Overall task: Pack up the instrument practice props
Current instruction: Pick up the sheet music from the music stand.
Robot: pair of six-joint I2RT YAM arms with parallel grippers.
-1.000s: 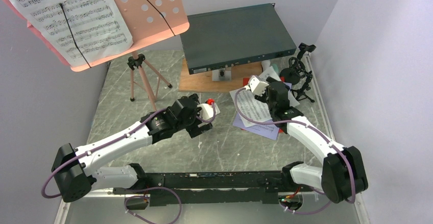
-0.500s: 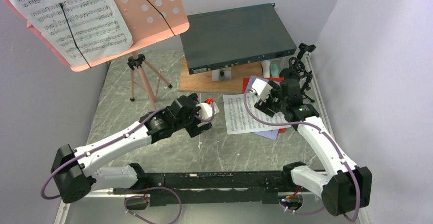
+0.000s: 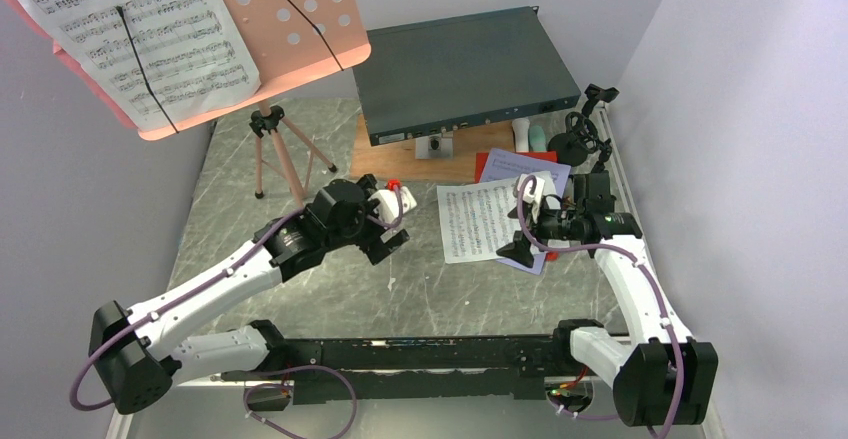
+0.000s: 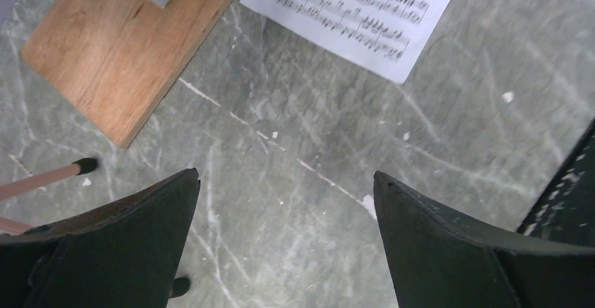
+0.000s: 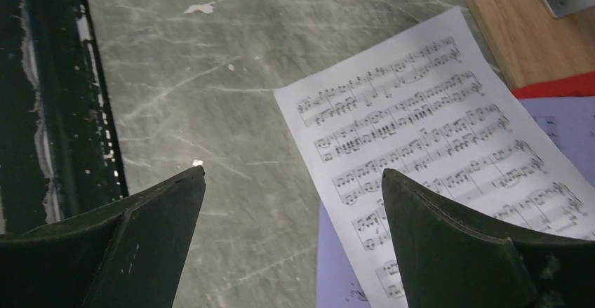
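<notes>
The salmon-pink music stand (image 3: 300,19) stands at the back left on its tripod (image 3: 285,159), with a white sheet-music page (image 3: 150,29) clipped on it. Another white page (image 3: 480,221) lies flat on the table over a lavender page (image 3: 525,167) and a red one (image 3: 548,157). Behind them are two small tubes (image 3: 530,136) and the black mic stand (image 3: 585,139). My right gripper (image 5: 293,170) hovers open over the white page's (image 5: 421,132) right part, holding nothing. My left gripper (image 4: 286,175) is open over bare table, the page (image 4: 365,6) ahead of it.
A dark grey rack box (image 3: 465,69) sits on a wooden board (image 3: 410,159) at the back centre. A tripod foot (image 4: 84,164) lies just left of my left fingers. The black base rail (image 5: 56,111) runs beside my right gripper. Walls close in on both sides.
My right gripper opened fully and let go of the white page, which now lies flat; the arm drew back towards the near right. My left arm shifted slightly left.
</notes>
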